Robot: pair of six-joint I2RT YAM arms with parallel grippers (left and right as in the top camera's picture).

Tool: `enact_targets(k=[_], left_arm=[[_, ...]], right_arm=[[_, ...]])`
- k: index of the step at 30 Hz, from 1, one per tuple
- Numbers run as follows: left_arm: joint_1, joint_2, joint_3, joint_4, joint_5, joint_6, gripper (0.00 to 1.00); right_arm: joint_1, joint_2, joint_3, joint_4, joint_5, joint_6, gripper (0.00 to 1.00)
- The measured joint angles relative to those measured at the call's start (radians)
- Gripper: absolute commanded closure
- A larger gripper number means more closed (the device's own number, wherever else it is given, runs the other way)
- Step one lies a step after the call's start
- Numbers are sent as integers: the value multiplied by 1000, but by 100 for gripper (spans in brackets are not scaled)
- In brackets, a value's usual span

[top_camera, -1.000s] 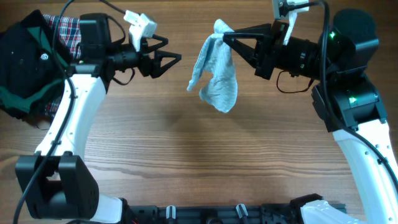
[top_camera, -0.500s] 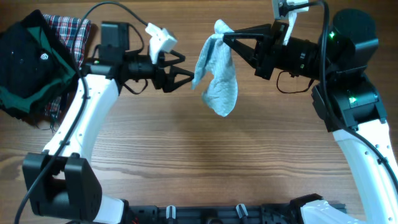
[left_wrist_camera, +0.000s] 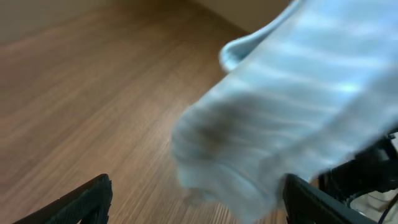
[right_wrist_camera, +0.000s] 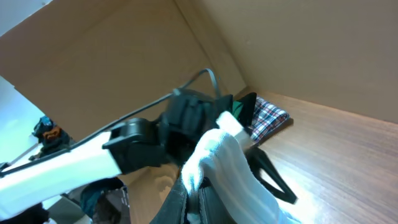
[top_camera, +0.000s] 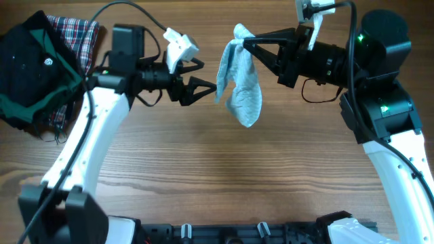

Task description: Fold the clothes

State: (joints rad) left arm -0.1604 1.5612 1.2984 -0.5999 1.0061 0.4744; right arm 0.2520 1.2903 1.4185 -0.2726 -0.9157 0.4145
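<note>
Garment (top_camera: 241,88), pale-blue and ribbed, dangled above the table (top_camera: 203,156) from my right gripper (top_camera: 245,42), pinched by its top so it hung free, while my left gripper (top_camera: 207,76), jaws spread, sat beside its edge, ready, I reckoned, to grab.

The desk (top_camera: 203,169) is a brown wooden top with the grain running from 9 o'clock to 3 o'clock. At about 10 o'clock, against the far-left corner, lies a crumpled black-and-green garment (top_camera: 30,68). A red plaid cloth (top_camera: 76,30) lies partly under it, showing at its 1 o'clock side and again along its lower edge toward 4 o'clock. A black rail (top_camera: 230,234) runs along the desk's 6 o'clock edge.
</note>
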Motion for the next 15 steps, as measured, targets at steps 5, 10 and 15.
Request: enact_targets(k=[5, 10, 15], left_arm=[[-14, -49, 0, -11, 0, 0, 12], [-61, -48, 0, -24, -37, 1, 13], [-120, -48, 0, -29, -137, 0, 14]], right_arm=[[0, 0, 0, 9, 0, 0, 95], [0, 0, 0, 13, 0, 1, 96], [0, 0, 0, 19, 0, 1, 96]])
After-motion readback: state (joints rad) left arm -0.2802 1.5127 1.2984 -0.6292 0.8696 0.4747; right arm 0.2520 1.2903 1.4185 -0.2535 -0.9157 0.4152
